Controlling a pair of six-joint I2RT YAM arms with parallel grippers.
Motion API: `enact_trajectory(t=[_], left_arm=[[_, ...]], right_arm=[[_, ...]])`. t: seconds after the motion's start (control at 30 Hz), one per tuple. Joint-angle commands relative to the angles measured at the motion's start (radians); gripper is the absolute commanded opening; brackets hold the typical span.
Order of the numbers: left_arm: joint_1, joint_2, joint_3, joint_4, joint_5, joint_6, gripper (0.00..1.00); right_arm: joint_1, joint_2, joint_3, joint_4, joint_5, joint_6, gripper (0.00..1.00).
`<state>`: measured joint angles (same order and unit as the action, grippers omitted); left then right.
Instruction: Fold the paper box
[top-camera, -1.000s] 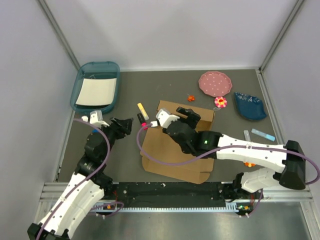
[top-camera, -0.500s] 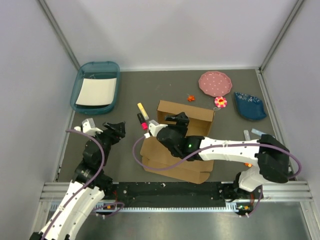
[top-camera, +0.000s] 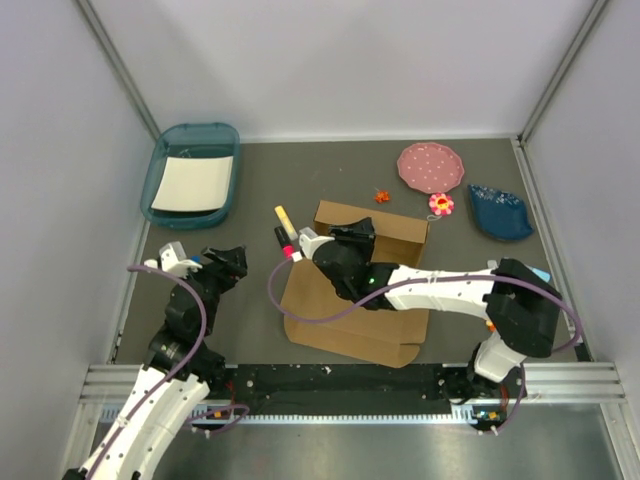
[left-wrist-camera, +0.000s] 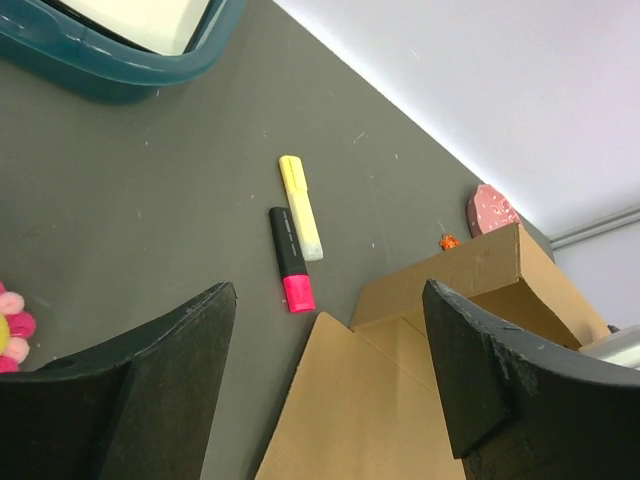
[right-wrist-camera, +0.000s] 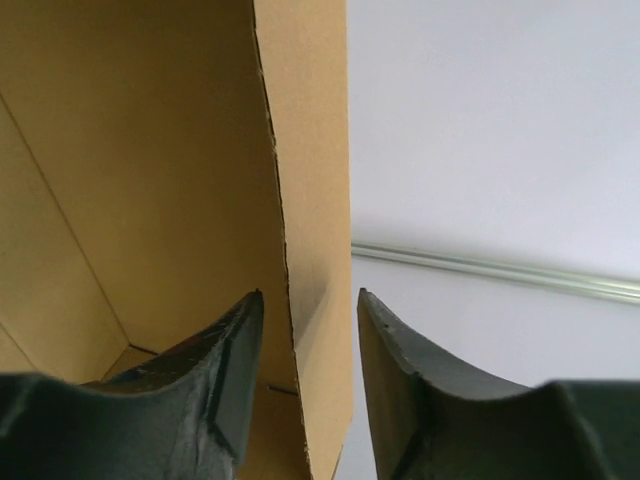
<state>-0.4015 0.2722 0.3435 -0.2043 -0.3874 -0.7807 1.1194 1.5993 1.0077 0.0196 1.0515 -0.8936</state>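
Note:
The paper box (top-camera: 350, 315) is brown cardboard lying mid-table, with its flat panel toward me and one wall (top-camera: 385, 222) standing up at the back. My right gripper (top-camera: 352, 237) reaches into it. In the right wrist view the jaws (right-wrist-camera: 305, 295) stand a little apart and straddle the edge of an upright cardboard panel (right-wrist-camera: 310, 150). My left gripper (top-camera: 230, 262) is wide open and empty, left of the box. In the left wrist view (left-wrist-camera: 328, 290) a corner of the box (left-wrist-camera: 360, 410) lies between its fingers.
A yellow highlighter (top-camera: 285, 216) and a black-and-pink marker (top-camera: 287, 243) lie just left of the box, both also in the left wrist view (left-wrist-camera: 302, 208) (left-wrist-camera: 290, 272). A teal tray (top-camera: 190, 133) with white paper is back left. A pink plate (top-camera: 431, 167), flower toy (top-camera: 441, 204) and blue dish (top-camera: 500, 212) are back right.
My right gripper has lowered and turned at the box's back wall. My left gripper has drawn back to the left, away from the box.

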Motion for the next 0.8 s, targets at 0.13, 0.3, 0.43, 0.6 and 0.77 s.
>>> enact_trajectory(t=[0.13, 0.3, 0.43, 0.6, 0.77], left_arm=[[0.003, -0.016, -0.003, 0.011, -0.027, -0.005, 0.82], [0.003, -0.014, 0.005, 0.013, -0.021, -0.023, 0.83], [0.003, -0.016, 0.018, 0.011, -0.024, -0.014, 0.83], [0.003, -0.019, 0.029, -0.001, -0.031, -0.008, 0.83], [0.003, -0.018, 0.054, 0.003, -0.056, 0.003, 0.83]], right_arm=[[-0.013, 0.028, -0.014, 0.111, 0.033, -0.059, 0.30], [-0.032, 0.042, -0.031, 0.131, 0.038, -0.073, 0.28], [-0.059, 0.053, -0.026, 0.111, 0.041, -0.058, 0.24], [-0.069, 0.048, -0.003, 0.103, 0.070, -0.059, 0.04], [-0.053, -0.005, 0.052, 0.079, 0.110, -0.082, 0.00]])
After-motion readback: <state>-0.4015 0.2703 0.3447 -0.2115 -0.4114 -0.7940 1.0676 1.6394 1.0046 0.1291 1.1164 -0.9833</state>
